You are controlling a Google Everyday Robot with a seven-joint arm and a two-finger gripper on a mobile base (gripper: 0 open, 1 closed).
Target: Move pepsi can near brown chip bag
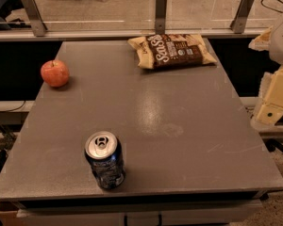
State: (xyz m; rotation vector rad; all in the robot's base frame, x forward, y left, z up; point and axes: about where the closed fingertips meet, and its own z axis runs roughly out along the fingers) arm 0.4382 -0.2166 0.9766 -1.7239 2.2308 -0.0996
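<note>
The pepsi can [104, 160] stands upright near the front left edge of the grey table [179, 126], dark blue with a silver top and pull tab. The brown chip bag [172, 51] lies flat at the far edge of the table, right of centre, with white lettering and tan edges. My gripper [272, 100] is a pale cream shape at the right edge of the view, off the table's right side, far from both the can and the bag. It holds nothing that I can see.
A red apple [54, 73] sits at the table's left side, toward the back. A glass barrier with metal posts [160, 11] runs behind the table. The floor drops away on the left and right of the table.
</note>
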